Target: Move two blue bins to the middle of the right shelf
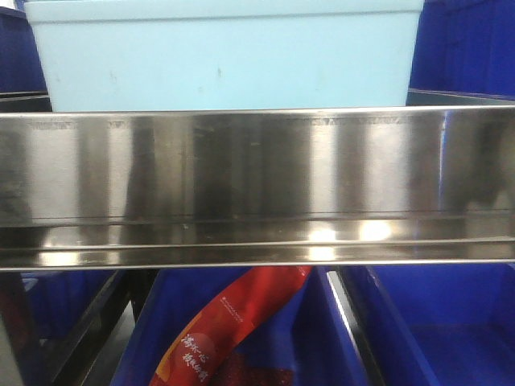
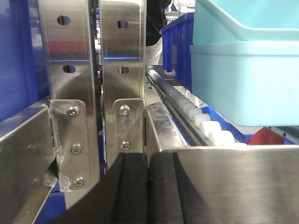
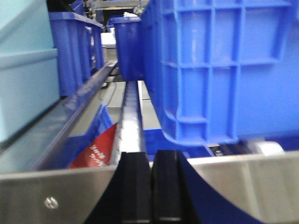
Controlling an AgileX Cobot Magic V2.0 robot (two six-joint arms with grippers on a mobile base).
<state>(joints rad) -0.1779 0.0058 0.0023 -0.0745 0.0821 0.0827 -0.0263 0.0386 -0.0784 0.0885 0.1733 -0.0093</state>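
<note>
Steel shelving fills the room: a brushed stainless front rail runs the full width of the front view, with upright perforated posts and bolted corner brackets at left in the left wrist view, and a row of white rollers receding up a track toward upper centre. Dark royal-blue crates stand on the shelves, one ribbed crate filling the right half of the right wrist view, others lined up at upper left and behind. Below the rail, in a lower blue crate, lies a red packet with white lettering, tilted; the print is too small to read. Pale sky-blue bin: smooth plain sides, thick rim, resting on the shelf directly behind the rail, upper centre of the front view, its top edge cut off by the frame. In the left wrist view, upper right, two such bins show stacked, the upper bin nested in the lower bin; both run out of frame. Left gripper: black pads pressed together, nothing between them, at bottom centre. Right gripper: pads likewise together, empty, bottom centre. The right wrist view is blurred, and only a pale slab shows at its left edge.
</note>
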